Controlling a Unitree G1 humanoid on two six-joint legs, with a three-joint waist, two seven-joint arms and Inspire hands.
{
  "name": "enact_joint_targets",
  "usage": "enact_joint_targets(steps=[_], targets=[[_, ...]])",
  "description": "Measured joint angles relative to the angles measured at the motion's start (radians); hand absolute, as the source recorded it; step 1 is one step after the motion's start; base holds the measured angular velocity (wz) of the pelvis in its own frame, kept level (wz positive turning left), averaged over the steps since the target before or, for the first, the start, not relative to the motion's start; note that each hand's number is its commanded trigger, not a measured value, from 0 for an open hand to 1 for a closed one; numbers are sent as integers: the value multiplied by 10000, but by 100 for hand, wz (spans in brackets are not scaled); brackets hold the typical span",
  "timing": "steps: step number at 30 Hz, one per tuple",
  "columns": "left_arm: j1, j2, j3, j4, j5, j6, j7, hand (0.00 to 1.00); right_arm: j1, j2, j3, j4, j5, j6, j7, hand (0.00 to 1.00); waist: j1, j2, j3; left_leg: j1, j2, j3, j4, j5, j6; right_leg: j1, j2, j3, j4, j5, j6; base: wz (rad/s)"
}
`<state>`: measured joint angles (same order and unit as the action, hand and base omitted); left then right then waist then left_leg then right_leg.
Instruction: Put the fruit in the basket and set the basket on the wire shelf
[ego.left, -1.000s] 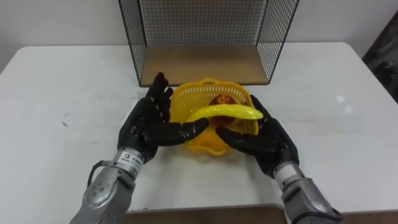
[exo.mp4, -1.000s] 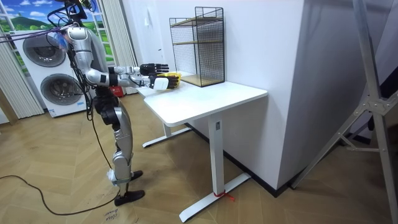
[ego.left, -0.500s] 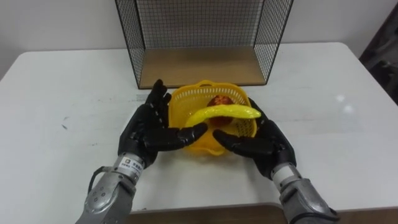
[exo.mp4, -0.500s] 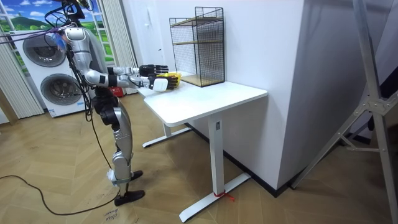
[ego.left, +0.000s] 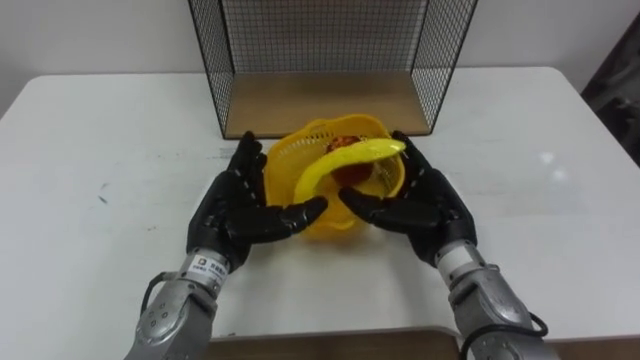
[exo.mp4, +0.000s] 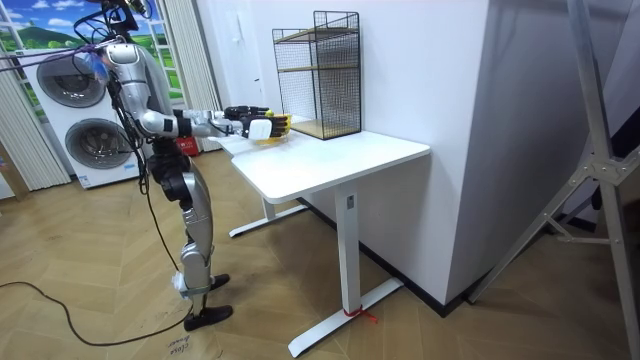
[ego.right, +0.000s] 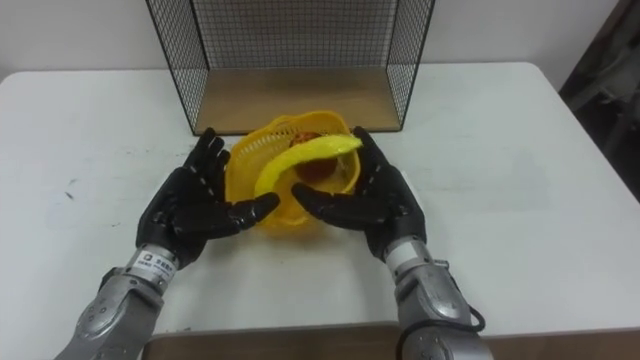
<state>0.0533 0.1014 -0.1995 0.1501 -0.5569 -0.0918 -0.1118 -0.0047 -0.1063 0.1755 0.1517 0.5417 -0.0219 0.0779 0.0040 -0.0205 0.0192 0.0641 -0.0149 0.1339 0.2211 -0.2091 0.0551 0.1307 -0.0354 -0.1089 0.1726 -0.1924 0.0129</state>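
Left hand (ego.left: 236, 208), right hand (ego.left: 430, 206) cup basket (ego.left: 288, 162).

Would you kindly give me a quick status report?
Both open: left hand, right hand flat against basket sides. Holds banana, red fruit. Basket before wire shelf.

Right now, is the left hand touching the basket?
Touching. Left eye view: left hand lies flat against the basket, thumb across its front.

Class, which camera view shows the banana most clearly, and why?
The left eye view: the banana arches across the yellow basket, whole and close. The right eye view shows it nearly as well. In the room view it is a far yellow speck, not separable from the basket.
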Motion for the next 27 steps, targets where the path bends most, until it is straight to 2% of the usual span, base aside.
enact_joint_targets(steps=[5,27], targets=[[0,-2,-2,0,1,58,23,0,-342,1,-1,-25,-3,-17,-128,0,-10,-43,0,8,0,5,13,1,0,-2,-4,2,1,1,0,0],[-246,-63,0,-62,-2,118,409,0,-348,-30,215,-339,-4,-66,-533,0,-30,-88,-10,-137,5,-49,64,0,-1,-90,-1,-55,4,2,-2,0]])
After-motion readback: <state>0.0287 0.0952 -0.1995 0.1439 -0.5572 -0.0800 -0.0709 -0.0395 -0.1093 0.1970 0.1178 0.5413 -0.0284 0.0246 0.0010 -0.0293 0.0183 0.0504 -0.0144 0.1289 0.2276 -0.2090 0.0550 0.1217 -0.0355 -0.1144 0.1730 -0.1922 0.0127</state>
